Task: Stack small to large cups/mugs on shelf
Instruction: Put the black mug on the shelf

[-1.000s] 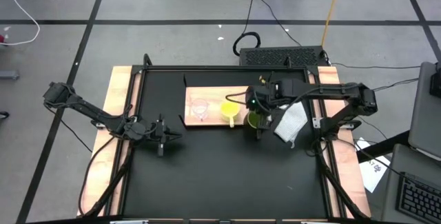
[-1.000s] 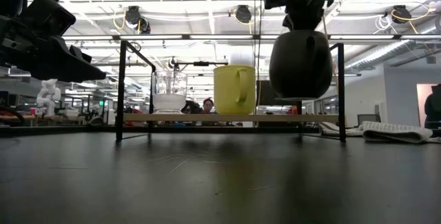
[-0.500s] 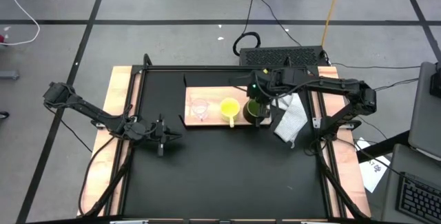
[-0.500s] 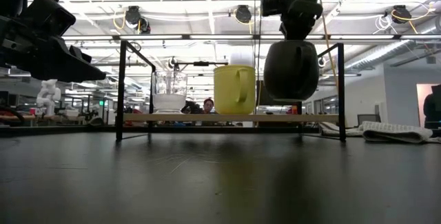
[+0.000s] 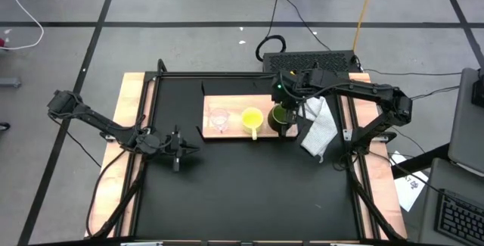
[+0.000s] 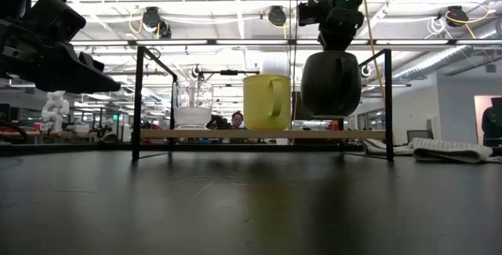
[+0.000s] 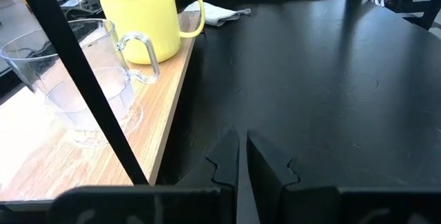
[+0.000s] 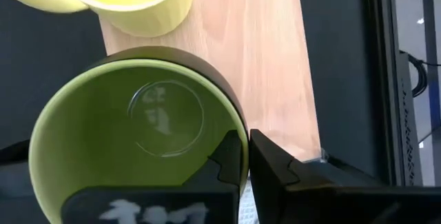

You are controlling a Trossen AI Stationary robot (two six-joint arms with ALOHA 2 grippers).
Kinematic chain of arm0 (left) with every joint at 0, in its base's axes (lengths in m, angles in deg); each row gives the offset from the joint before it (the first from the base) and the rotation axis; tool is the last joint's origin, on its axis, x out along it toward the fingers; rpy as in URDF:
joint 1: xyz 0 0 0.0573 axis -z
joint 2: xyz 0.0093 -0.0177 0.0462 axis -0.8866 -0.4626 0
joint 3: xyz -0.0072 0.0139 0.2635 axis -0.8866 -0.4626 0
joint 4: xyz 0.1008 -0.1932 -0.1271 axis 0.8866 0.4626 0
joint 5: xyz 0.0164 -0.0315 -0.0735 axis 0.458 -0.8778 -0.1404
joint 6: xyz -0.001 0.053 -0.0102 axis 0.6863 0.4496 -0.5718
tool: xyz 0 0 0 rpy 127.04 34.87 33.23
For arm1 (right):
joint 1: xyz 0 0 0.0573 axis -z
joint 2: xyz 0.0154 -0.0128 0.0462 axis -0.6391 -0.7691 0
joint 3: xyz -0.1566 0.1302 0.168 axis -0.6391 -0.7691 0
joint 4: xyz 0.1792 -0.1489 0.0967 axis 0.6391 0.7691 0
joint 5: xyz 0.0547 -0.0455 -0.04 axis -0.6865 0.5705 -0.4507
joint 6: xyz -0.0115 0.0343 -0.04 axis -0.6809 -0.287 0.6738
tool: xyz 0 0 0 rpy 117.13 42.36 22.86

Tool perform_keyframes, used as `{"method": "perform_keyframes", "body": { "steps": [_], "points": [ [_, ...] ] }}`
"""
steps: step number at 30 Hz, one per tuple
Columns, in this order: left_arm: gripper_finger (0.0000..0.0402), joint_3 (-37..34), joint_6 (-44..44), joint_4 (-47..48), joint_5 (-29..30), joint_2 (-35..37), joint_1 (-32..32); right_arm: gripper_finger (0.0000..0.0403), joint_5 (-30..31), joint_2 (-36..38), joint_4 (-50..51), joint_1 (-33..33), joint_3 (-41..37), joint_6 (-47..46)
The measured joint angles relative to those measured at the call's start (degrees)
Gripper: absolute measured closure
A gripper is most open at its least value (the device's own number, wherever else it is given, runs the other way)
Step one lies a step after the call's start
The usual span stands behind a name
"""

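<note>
Now right hand (image 8: 244, 156) pinched on rim of dark olive-green mug (image 5: 281, 117), one finger inside, one outside; mug upright, hanging just above shelf (image 5: 234, 102) in low view, not touching the board. Green interior visible in right wrist view (image 8: 138, 134). Mug over the shelf's right end, just beside yellow mug (image 5: 252, 119), which stands on shelf mid-board, handle toward the tabletop's front. Clear glass cup (image 5: 219, 119) on shelf left of the yellow one, apart from it. Left hand (image 7: 242, 156) idle low over black tabletop (image 5: 242, 193), left of shelf, fingers nearly together, holding nothing. White cloth (image 5: 319, 131) lying on tabletop just right of shelf. Person (image 6: 236, 119) seen far behind shelf in low view.
</note>
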Motion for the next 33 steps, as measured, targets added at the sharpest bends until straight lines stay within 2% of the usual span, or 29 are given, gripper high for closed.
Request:
{"method": "perform_keyframes", "body": {
  "steps": [10,27,33],
  "points": [
    [0.0369,0.0,0.0,0.1,0.0,0.0,0.0,0.0399,0.0,0.0,-3.6,0.3,-2.6,2.7],
    [0.0369,0.0,-0.3,-0.1,0.0,0.0,0.0,0.0399,0.0,-0.1,-4.1,0.3,-4.1,1.0],
    [0.0369,0.0,-0.3,-0.3,0.0,0.0,0.0,0.0399,-2.2,-1.6,-4.7,0.9,-4.1,-0.7]
  ]
}}
